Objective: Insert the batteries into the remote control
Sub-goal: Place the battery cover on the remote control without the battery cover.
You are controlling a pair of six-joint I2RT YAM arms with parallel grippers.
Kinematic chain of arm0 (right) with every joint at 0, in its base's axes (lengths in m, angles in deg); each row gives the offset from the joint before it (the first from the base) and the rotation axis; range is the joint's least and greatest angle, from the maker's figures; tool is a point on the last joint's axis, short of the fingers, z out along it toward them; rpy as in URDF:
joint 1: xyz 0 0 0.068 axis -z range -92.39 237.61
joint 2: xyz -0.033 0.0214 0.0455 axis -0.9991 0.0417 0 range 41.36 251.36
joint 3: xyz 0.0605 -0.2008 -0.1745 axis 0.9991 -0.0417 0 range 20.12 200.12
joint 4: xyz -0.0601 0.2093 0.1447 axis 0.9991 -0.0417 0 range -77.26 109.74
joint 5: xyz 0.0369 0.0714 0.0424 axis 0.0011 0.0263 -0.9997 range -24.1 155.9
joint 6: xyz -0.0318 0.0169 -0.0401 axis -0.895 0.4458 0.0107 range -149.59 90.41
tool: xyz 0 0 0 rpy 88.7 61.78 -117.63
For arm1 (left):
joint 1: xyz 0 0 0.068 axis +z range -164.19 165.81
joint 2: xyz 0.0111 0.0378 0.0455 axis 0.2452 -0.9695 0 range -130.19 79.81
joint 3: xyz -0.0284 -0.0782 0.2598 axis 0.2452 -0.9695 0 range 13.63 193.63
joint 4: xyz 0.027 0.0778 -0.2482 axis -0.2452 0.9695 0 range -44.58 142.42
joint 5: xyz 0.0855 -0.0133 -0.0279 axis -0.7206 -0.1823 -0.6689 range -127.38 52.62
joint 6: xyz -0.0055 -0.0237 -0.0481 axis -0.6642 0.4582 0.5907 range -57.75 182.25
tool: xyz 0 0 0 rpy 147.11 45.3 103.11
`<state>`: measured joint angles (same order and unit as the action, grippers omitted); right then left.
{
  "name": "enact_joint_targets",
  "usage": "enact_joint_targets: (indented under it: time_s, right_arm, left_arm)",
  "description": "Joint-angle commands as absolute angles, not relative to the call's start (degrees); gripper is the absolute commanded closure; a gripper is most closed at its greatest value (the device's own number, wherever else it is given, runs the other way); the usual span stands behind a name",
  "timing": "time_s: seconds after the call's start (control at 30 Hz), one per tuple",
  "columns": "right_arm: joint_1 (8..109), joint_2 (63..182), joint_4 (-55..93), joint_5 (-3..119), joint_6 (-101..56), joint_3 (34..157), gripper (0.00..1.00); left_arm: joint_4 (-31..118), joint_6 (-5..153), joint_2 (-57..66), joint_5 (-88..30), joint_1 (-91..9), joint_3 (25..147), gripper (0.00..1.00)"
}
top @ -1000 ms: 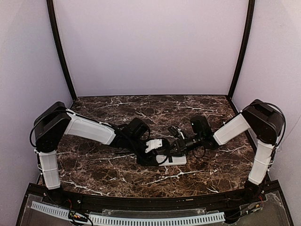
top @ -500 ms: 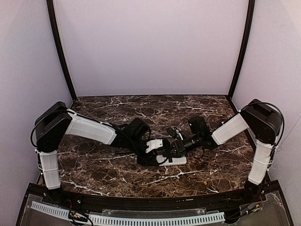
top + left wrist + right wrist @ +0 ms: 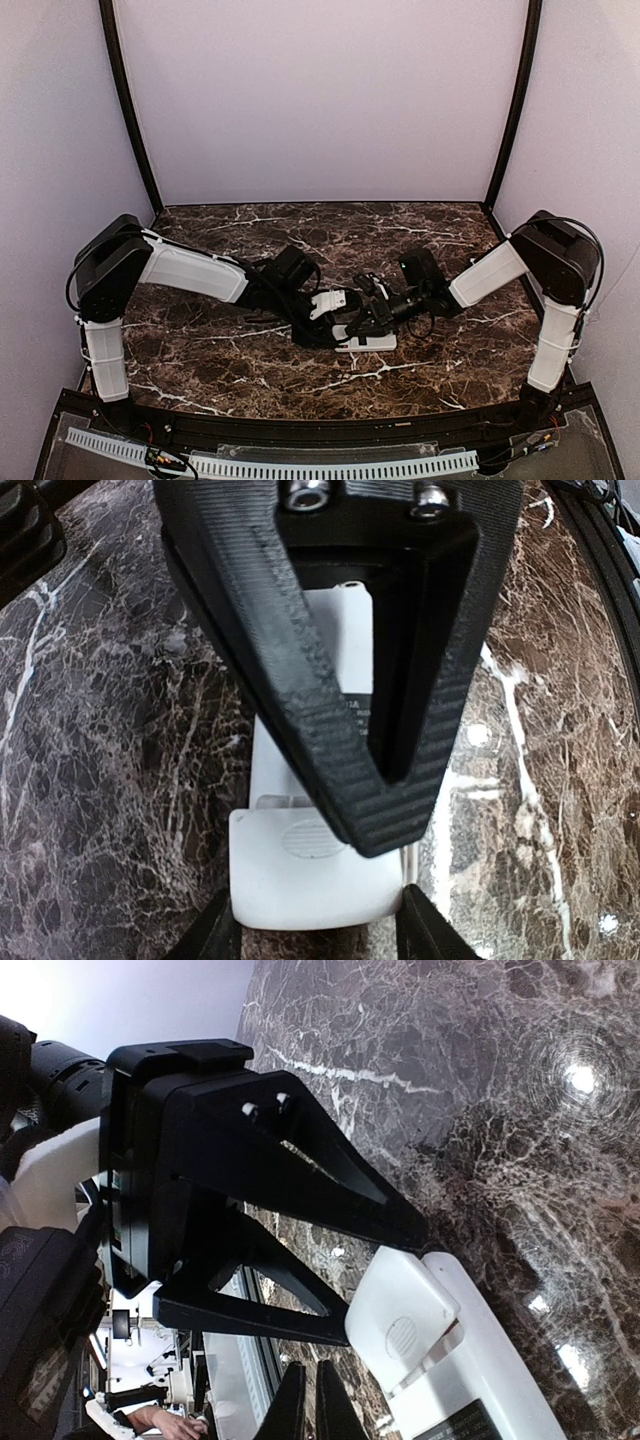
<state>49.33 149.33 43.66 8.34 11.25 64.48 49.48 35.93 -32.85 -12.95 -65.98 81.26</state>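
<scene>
While the left pincer (image 3: 320, 920) is clamping across the remote control (image 3: 490, 1355), it is setting one finger against each long edge. It is grasping the end that carries the battery cover (image 3: 300, 880). The remote is lying white back up between those fingers, flat on the marble table (image 3: 100, 730).

Directly ahead of the left pincer, the right pincer (image 3: 378, 825) is standing clenched, its two fingers pressed together with nothing between them. Its tip is sitting over the cover, just beside the ribbed thumb patch (image 3: 312, 838). I cannot tell whether it is actually bearing on the plastic.

By my judgement the task is only beginning, at the step of opening the compartment. The cover is not yet off. Just ahead of the right pincer's fingers, a thin gap is showing at the cover's seam with the body, so the cover may be starting to slide, though that is uncertain.

No batteries are showing around either pincer or on the table beyond them, so nothing appears to be loaded. Everything else is waiting to be done: pushing the cover clear, fetching both cells, seating them in the compartment and closing it.
</scene>
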Motion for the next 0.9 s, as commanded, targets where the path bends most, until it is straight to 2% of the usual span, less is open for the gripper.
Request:
enact_joint_targets:
  time_s: [0.0,0.87]
  right_arm:
    - [48.85,150.90,43.70,8.77,10.22,65.81,0.95]
    - [47.76,154.15,40.77,10.19,8.22,68.81,0.94]
  left_arm:
    - [53.02,34.96,-34.04,-12.41,-65.51,82.77,0.60]
    - [56.98,33.35,-36.78,-10.77,-65.51,84.72,0.57]
